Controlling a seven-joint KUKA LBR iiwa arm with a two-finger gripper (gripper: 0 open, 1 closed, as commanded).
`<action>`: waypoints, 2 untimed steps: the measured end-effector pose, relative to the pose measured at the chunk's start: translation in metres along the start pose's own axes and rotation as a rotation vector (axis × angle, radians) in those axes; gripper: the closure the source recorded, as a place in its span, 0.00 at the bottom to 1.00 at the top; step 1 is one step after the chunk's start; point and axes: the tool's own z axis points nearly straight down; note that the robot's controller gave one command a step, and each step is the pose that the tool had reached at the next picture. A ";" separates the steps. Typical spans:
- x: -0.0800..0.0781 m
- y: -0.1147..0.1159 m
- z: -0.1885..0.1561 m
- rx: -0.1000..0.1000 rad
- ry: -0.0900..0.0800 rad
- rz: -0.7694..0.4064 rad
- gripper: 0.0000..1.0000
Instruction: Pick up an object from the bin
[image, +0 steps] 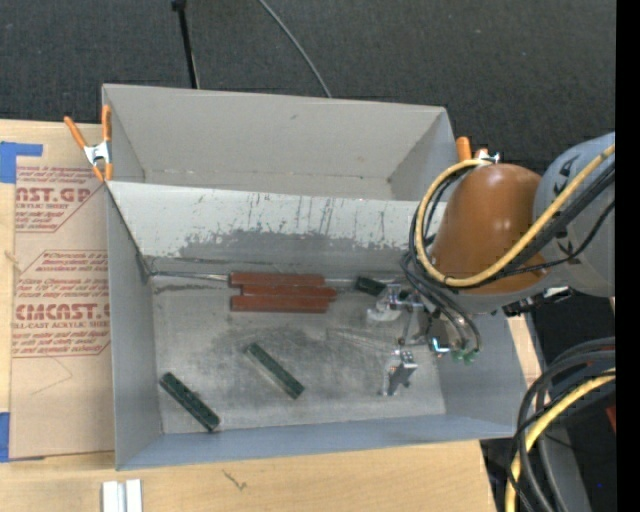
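Note:
My gripper (393, 340) hangs low over the right part of the bin floor, open, with one fingertip (383, 308) towards the back and the other towards the front. Nothing lies between the fingers. A small dark block (368, 285) sits just behind the rear fingertip. Three reddish-brown bars (282, 292) lie side by side to the gripper's left, near the back wall. A dark green flat stick (275, 371) lies slanted on the floor left of the gripper.
A second dark green stick (189, 402) lies in the front left corner. The arm's orange cover and yellow cables hang over the bin's right wall. The bin's walls slope inward around the floor.

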 end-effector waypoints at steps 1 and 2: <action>-0.002 0.000 -0.004 0.001 -0.008 0.000 0.00; -0.024 -0.010 0.045 0.001 -0.017 0.010 0.00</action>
